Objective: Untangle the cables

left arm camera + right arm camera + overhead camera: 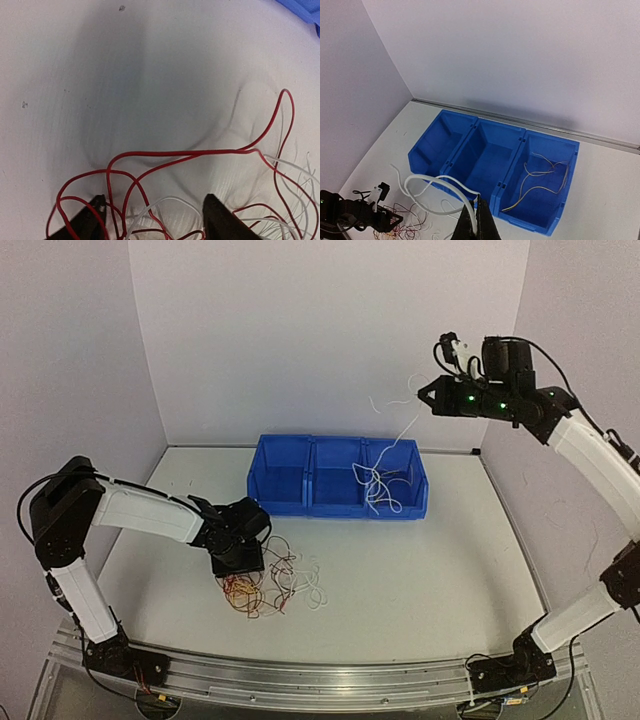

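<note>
The cables (262, 588) lie as a loose bundle of red, yellow-orange and white wires on the table in front of the blue bins. My left gripper (238, 558) is down at the bundle's left edge. In the left wrist view it (152, 217) is open, with red wires (150, 155) and one white wire (165, 202) lying between its fingers. My right gripper (420, 392) is high above the right bin, shut on a white wire (398, 440) that hangs down toward that bin. The right wrist view shows the gripper (476, 202) pinching this looping white wire (427, 180).
A blue three-compartment bin (310, 508) stands at the back middle. Its right compartment (547, 150) holds several pale wires (540, 180); the other two compartments hold nothing I can see. White walls close in the left, back and right.
</note>
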Robot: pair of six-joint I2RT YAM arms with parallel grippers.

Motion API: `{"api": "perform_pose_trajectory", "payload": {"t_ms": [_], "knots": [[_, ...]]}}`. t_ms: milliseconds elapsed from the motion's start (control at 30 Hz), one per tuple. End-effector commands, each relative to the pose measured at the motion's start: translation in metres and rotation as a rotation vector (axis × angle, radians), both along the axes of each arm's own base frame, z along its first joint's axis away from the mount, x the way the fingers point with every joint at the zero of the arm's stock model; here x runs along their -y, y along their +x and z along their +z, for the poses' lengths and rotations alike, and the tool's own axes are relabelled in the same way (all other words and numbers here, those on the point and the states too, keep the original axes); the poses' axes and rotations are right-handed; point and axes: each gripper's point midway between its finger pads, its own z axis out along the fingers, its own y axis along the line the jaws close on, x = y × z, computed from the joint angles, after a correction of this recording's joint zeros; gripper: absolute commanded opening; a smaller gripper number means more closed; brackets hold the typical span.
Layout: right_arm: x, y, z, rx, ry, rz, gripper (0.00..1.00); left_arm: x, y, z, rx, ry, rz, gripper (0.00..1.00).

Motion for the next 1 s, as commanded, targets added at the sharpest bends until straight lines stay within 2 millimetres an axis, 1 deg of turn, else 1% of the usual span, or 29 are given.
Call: {"api": "perform_pose_trajectory", "payload": {"t_ms": [0, 67, 133, 167, 233, 367, 433, 533, 733, 967], "knots": [[-0.036, 0.014, 0.029, 0.030, 0.108, 0.130, 0.00, 0.019, 0.012, 0.021, 0.047, -0.047, -0.028, 0.76], [-0.048, 0.023, 0.028, 0.016, 0.130, 0.159, 0.00, 0.021, 0.012, 0.029, 0.063, -0.060, -0.032, 0.87], [-0.058, 0.029, 0.030, 0.013, 0.153, 0.188, 0.00, 0.023, 0.012, 0.036, 0.076, -0.069, -0.034, 0.95], [-0.062, 0.033, 0.032, 0.014, 0.164, 0.197, 0.00, 0.023, 0.012, 0.040, 0.084, -0.073, -0.033, 0.98], [-0.067, 0.040, 0.038, 0.023, 0.185, 0.203, 0.00, 0.022, 0.012, 0.047, 0.096, -0.078, -0.030, 1.00], [-0.074, 0.056, 0.042, 0.035, 0.206, 0.194, 0.00, 0.016, 0.010, 0.056, 0.109, -0.068, -0.011, 1.00], [-0.078, 0.066, 0.042, 0.042, 0.211, 0.185, 0.00, 0.013, 0.008, 0.060, 0.115, -0.066, 0.001, 1.00], [-0.082, 0.082, 0.036, 0.046, 0.207, 0.166, 0.00, 0.008, 0.006, 0.066, 0.127, -0.064, 0.016, 1.00], [-0.099, 0.111, 0.013, 0.033, 0.197, 0.173, 0.00, -0.002, 0.000, 0.074, 0.137, -0.068, 0.040, 1.00], [-0.114, 0.143, -0.034, -0.015, 0.158, 0.166, 0.00, -0.008, -0.003, 0.078, 0.142, -0.068, 0.051, 1.00]]}}
